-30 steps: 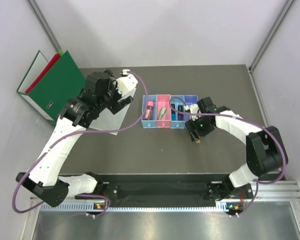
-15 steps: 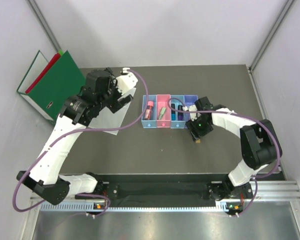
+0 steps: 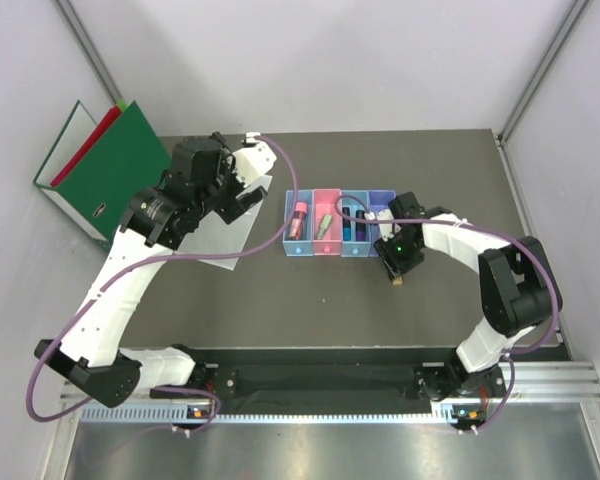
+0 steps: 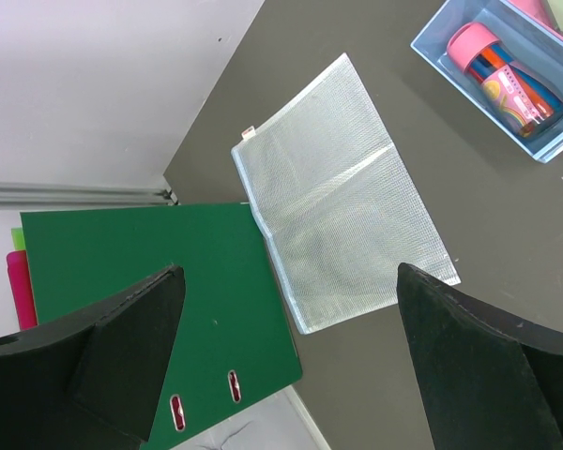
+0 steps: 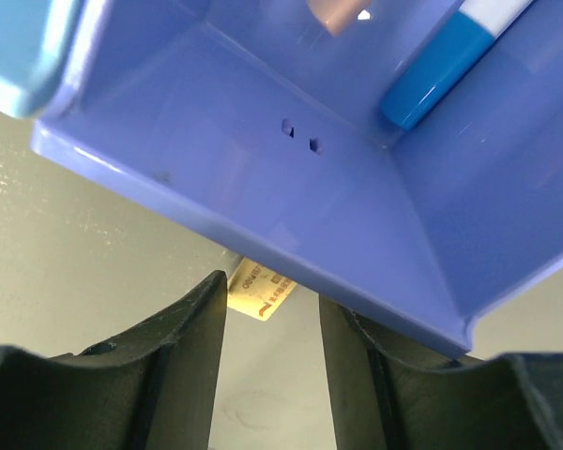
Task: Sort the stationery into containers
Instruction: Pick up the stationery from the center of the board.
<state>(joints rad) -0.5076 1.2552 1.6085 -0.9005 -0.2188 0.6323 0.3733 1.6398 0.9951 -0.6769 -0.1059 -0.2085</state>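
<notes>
on the dark surface (image 3: 280, 290), four joined bins sit in a row running left to right, each with its long axis running far to near: light blue bin (image 3: 290, 243), pink bin (image 3: 327, 246), blue bin (image 3: 352, 247), purple bin (image 3: 384, 199). a pink-capped clear tube of coloured sticks lies lengthwise in the light blue bin, cap toward the far end; its bright printed label cannot be read. a green highlighter (image 3: 324, 224) lies along the pink bin, slightly askew, and dark pens (image 3: 360, 222) lie lengthwise in the blue bin. the right wrist view shows a blue-and-white pen (image 5: 441, 80) inside the purple bin. a tiny tan block (image 5: 260, 290) lies on the surface just outside that bin's near wall, with small dark print too fine to read. the right gripper (image 5: 272, 305) hangs low over it, fingers a little apart, the block showing in the gap beside the left finger; contact cannot be told. the left gripper (image 4: 289, 281) is spread wide with nothing in it, above a clear mesh sleeve (image 4: 342, 187) and a green ring binder (image 4: 159, 291) with small metal-rimmed slots. compared with a second ago, the right arm has drawn in slightly toward the bins and the left arm has edged away from its base, while the block and bins lie as before.
</notes>
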